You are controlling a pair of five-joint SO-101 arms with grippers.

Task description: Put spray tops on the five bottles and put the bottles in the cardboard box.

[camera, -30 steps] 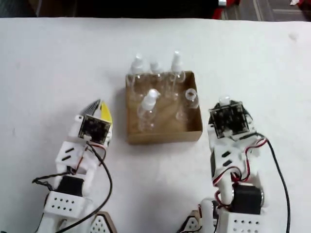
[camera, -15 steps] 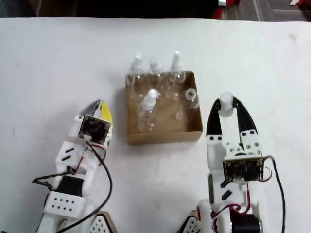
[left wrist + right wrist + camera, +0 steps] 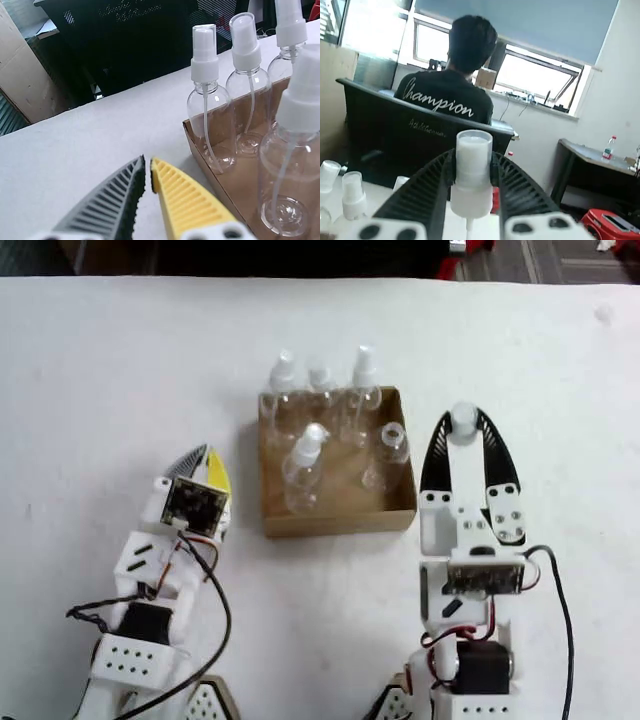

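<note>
The cardboard box (image 3: 340, 522) sits mid-table with several clear bottles standing in it. Three at the back (image 3: 320, 390) and one front-left (image 3: 305, 465) wear white spray tops. The bottle at the box's right side (image 3: 388, 450) has a bare neck. My right gripper (image 3: 463, 425) is just right of the box, shut on a white spray top (image 3: 472, 170) held upright between the black fingers. Left of the box, my left gripper (image 3: 205, 462) rests low, its grey and yellow fingers (image 3: 165, 200) shut on nothing. Capped bottles (image 3: 210, 105) stand just beyond it.
The white table (image 3: 120, 360) spreads around the box. Its far edge (image 3: 300, 278) lies beyond the bottles, with a dark room behind. Both arm bases stand at the near edge.
The right arm has tilted so its black fingers show, and it has carried the spray top away from its base, alongside the box. The left arm has stayed put.
</note>
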